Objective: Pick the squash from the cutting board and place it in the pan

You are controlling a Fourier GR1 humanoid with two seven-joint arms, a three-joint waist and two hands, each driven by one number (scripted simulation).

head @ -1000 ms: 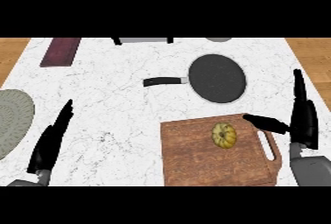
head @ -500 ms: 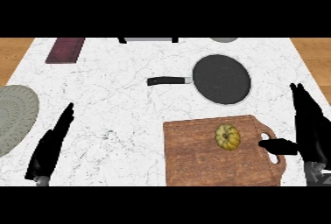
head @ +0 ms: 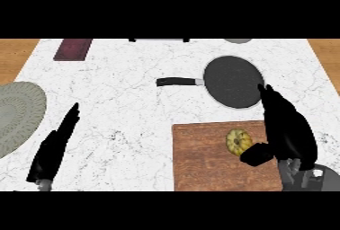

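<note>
Far left: a grey plate (head: 16,117) is lying on the white marbled surface (head: 133,112), its left side cut off by the frame edge.

Lower left: the left hand (head: 54,148) is resting edge-on, fingers straight and released, pointing up the view, grasping nothing. Its wrist is running out at the bottom edge.

Top left: a dark maroon flat thing (head: 73,49) is lying near the far edge; what it is cannot be made out. Top middle: a dark bar-shaped thing (head: 159,40) is showing only as a sliver, cut off by the top.

Centre right: the pan (head: 231,81) is sitting with its black handle pointing left; its lower right rim is hidden behind the right hand's fingers.

Below it: the cutting board (head: 206,161) is lying on the surface, bottom edge cut off, right part covered by the right hand. The squash (head: 238,141) is lying on the board, upper right area.

Right: the right hand (head: 285,130) is hovering over the board's right side, fingers straight toward the pan, thumb jutting left just below the squash. Released, not closed on the squash; whether the thumb is touching it cannot be told.

Top right: a grey round thing (head: 238,40) is mostly cut off.
</note>
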